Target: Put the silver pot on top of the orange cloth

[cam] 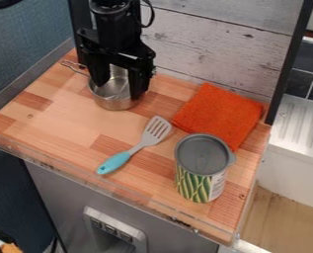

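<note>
silver pot (114,103): sitting left of orange cloth (218,113)
pincer (119,91): hanging at pot, left of cloth, fingers standing apart; contact: can't tell
grip: wanting square closing on wall, keeping pot level
path: lifting clear first, spatula (114,162) lying front-left of cloth
can (201,168): crowding cloth's front; aiming for cloth centre
worktop (246,170) edge: running close right of cloth

Soft, fairly bright light casts faint shadows.

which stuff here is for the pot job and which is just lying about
For the job:
- silver pot, at the gripper
- orange cloth, folded flat

Just lying about:
- spatula with turquoise handle
- can with grey lid
</note>
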Available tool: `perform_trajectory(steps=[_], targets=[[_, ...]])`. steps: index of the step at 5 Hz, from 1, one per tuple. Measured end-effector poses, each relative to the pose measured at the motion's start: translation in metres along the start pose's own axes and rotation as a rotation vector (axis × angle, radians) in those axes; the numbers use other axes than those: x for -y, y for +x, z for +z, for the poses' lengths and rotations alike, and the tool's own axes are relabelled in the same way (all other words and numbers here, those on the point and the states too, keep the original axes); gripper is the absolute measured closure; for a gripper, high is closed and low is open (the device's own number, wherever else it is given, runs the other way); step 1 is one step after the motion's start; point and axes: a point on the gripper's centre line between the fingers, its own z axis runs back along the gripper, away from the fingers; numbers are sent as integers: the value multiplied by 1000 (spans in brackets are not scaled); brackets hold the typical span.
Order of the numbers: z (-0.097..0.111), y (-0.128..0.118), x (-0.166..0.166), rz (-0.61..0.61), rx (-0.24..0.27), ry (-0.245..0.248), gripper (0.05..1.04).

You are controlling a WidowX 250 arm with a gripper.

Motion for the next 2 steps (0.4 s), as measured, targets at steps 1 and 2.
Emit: perform_trajectory(steps=[1,2], targets=[[-9,-2,0,0,-30,-6,83],[-31,21,-5,0,-57,-11,83]])
